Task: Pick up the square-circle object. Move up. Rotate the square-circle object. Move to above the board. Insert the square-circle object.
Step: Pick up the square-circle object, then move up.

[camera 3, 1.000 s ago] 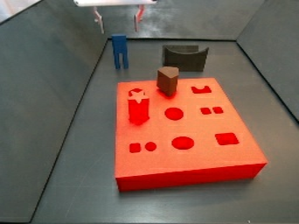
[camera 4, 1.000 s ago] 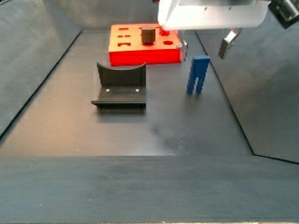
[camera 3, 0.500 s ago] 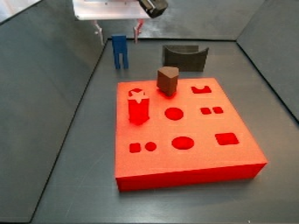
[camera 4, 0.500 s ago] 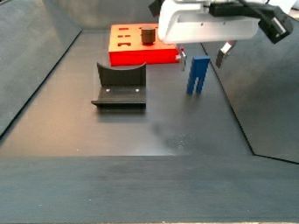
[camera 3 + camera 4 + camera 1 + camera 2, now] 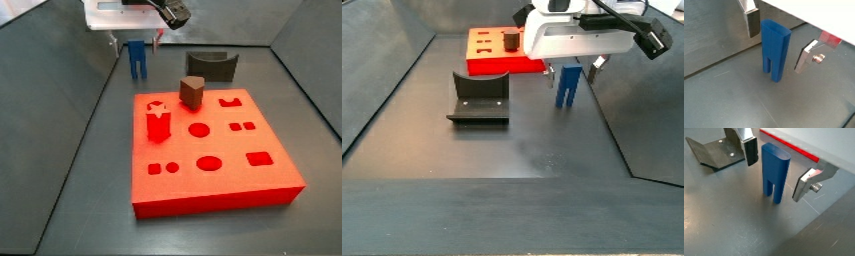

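- The claw (image 5: 777,41) sits low around the square-circle object (image 5: 775,49), jaws spread wide, one finger on each side and a visible gap to both, so nothing is gripped yet.
- In both wrist views the blue piece stands upright on its two short prongs on the dark grey floor (image 5: 731,223). One finger (image 5: 749,150) is beside one face, the other finger (image 5: 806,182) is off the opposite face.
- In a side view the square-circle object (image 5: 136,58) shows in the upper left of the frame, just under the white claw body, well apart from the board (image 5: 214,150), which fills the middle.
- A red peg (image 5: 156,121) and a brown angular peg (image 5: 193,94) stand in the board.
- The fixture (image 5: 478,98) sits left of centre in a side view, with the blue piece (image 5: 569,87) to its right and the board (image 5: 500,58) behind it.
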